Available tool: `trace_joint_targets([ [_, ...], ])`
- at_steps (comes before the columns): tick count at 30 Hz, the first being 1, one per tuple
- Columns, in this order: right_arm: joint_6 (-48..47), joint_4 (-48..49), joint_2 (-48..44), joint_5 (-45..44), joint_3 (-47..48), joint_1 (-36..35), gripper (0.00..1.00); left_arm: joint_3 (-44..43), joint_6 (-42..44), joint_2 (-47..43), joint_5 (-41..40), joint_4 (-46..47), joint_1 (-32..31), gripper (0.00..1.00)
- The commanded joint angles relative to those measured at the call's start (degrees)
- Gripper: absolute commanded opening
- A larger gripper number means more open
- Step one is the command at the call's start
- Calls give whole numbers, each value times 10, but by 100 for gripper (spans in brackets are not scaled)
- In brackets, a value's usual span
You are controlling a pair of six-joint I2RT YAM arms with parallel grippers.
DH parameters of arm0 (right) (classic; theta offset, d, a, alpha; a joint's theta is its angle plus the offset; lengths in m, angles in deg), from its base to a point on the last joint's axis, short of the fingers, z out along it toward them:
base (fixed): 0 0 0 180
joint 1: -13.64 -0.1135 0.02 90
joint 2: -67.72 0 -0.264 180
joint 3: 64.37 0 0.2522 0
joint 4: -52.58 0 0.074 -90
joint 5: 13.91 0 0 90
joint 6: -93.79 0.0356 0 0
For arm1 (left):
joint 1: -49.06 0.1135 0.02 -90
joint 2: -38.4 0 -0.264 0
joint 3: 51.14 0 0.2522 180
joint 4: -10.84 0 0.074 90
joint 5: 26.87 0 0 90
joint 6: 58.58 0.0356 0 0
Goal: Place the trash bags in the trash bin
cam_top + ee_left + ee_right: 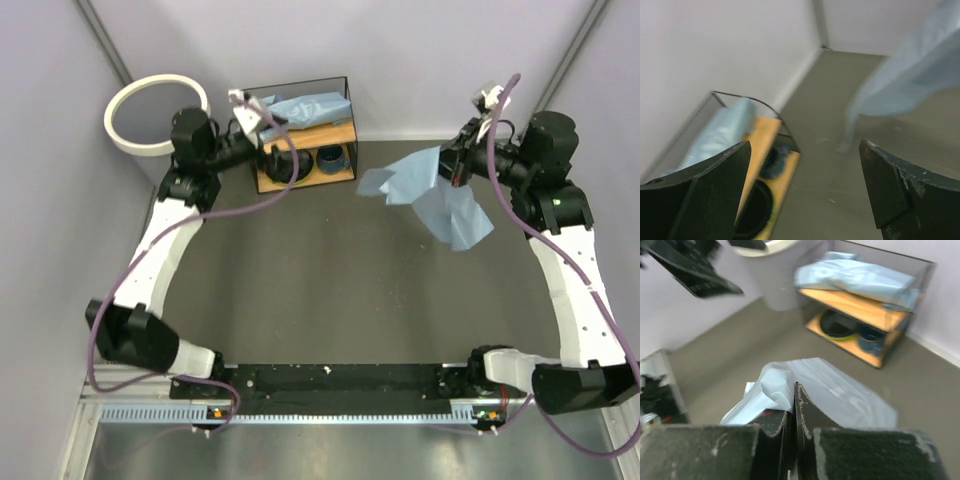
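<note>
The trash bin [110, 118] far left, held trash bag [445, 200] far right.
A second trash bag [300, 105] tops the shelf [340, 133]; right gripper [455, 165] pinches the held one, left gripper [805, 190] gapes empty. Dangling film may snag the shelf crossing.

The hanging trash bag [440, 200] was thin, crinkled, translucent light-blue plastic film with a faint sheen, as was the second bag [305, 105] on the shelf [338, 132], whose smooth pale wooden boards sat in thin black wire. The trash bin [110, 118] rim was smooth white plastic. The worktop [340, 290] looked matt grey. The right fingers [812, 415] were matt black and scuffed.
</note>
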Motion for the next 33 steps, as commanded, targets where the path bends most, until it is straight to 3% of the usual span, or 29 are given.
trace_joint_targets([
  [1, 93, 42, -44, 136, 7, -32, 0, 142, 0, -116, 132, -51, -13, 97],
  [5, 123, 59, -72, 175, -61, -54, 0, 210, 117, -195, 95, -114, -78, 99],
  [7, 128, 60, -82, 190, -97, -70, 0, 226, 125, -222, 44, -104, -121, 99],
  [17, 145, 91, -91, 176, -179, -200, 0, 309, 53, -221, -58, 50, -261, 99],
  [24, 155, 104, -73, 176, -185, -219, 0, 320, 15, -215, -3, 50, -282, 99],
  [26, 145, 103, -64, 174, -185, -225, 0, 315, -6, -213, 26, 50, -283, 72],
  [27, 144, 103, -61, 170, -179, -226, 0, 311, -12, -211, 23, 28, -283, 52],
  [28, 144, 100, -56, 165, -171, -225, 2, 299, -15, -211, 15, 15, -282, 18],
  [29, 143, 97, -45, 163, -164, -222, 9, 293, -14, -212, -16, -11, -277, 0],
  [30, 148, 96, -40, 162, -152, -216, 35, 289, -10, -213, -20, -24, -268, 0],
  [32, 183, 91, -31, 175, -143, -177, 69, 278, -12, -215, -8, -36, -212, 0],
  [33, 194, 89, -22, 187, -139, -158, 75, 270, -11, -214, 1, -43, -190, 0],
])
